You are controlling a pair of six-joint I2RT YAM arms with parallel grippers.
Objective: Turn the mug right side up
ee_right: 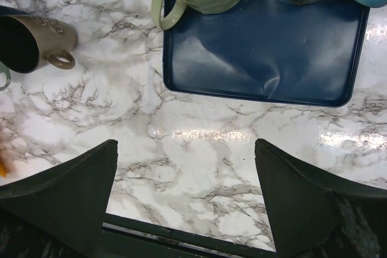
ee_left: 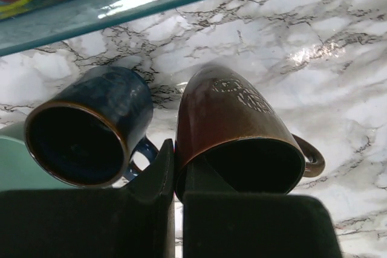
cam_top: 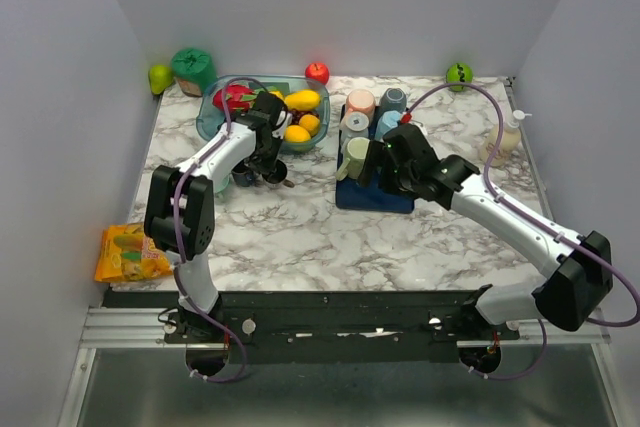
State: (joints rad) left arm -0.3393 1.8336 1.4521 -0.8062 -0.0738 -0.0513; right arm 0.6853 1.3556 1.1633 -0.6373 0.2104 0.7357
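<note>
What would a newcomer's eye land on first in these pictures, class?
The left fingers pinch the rim of a brown mug standing upright beside a dark blue mug, near the glass fruit bowl. At mid-table a blue tray holds pastel mugs, with the right fingers open over the marble.

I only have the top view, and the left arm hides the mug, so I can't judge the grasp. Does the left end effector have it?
Observer: Yes. In the left wrist view the left end effector is pinched on the rim of the brown mug.
Operator: Is it upright?
Observer: Yes. The right wrist view shows it standing, mouth facing up.
Operator: Anything close by?
Observer: A blue mug sits right beside it, its handle toward the brown one.
Operator: And the other arm?
Observer: The right end effector is open and empty, above the table in front of the tray.
</note>
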